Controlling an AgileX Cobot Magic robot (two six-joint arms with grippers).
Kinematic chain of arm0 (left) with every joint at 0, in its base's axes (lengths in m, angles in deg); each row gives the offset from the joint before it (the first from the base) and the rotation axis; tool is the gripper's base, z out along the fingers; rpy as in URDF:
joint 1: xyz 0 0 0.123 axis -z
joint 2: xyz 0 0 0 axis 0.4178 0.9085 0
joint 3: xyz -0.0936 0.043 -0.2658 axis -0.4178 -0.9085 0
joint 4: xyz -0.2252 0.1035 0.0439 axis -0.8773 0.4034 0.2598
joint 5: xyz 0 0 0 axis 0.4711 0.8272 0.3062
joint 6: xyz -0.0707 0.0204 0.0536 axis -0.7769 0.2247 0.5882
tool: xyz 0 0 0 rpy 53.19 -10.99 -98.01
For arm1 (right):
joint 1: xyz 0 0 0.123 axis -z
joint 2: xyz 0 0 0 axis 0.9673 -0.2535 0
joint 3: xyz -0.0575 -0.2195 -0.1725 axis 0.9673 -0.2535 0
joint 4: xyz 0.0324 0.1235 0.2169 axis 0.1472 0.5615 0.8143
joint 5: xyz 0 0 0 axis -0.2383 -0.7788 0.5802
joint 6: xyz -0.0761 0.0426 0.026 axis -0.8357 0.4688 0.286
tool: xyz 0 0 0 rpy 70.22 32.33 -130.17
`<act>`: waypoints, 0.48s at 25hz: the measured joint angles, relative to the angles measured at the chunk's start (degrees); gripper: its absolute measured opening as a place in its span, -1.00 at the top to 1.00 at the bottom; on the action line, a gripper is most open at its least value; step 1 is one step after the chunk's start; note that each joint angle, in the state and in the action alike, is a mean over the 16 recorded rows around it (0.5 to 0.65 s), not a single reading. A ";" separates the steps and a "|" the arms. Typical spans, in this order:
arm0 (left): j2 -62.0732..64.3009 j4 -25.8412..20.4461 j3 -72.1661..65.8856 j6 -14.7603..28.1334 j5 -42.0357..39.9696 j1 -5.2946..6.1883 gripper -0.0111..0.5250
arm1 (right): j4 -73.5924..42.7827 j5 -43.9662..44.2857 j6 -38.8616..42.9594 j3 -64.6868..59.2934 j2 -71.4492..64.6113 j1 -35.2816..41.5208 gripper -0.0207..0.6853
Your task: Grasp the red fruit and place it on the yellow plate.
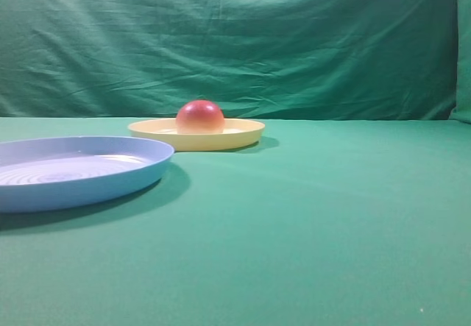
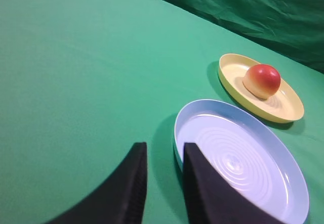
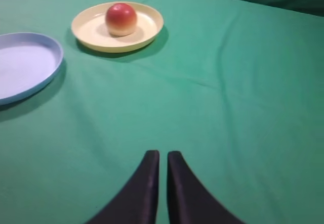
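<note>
The red fruit (image 1: 200, 115) sits flat side down inside the yellow plate (image 1: 243, 129), near the plate's middle. Both wrist views show the same: red fruit (image 2: 262, 80) on the yellow plate (image 2: 288, 107), and red fruit (image 3: 121, 18) on the yellow plate (image 3: 147, 29). My left gripper (image 2: 164, 145) hovers open and empty beside the blue plate's near rim, far from the fruit. My right gripper (image 3: 163, 153) is shut on nothing, low over bare cloth well short of the plate. Neither gripper shows in the exterior high view.
A larger light blue plate (image 1: 140, 165) with concentric rings lies left of and nearer than the yellow one; the two almost touch. Its rim (image 2: 178, 133) lies just beside the left fingers. Green cloth covers the table and forms the backdrop (image 1: 294, 39).
</note>
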 joint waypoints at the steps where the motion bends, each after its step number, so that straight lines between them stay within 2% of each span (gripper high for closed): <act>1: 0.00 0.00 0.00 0.00 0.00 0.00 0.37 | -0.01 -0.35 0.01 -0.78 0.70 1.10 0.94; 12: 0.00 0.00 0.00 0.00 0.00 0.00 0.37 | -0.46 -4.89 -1.12 -6.31 3.24 6.06 0.87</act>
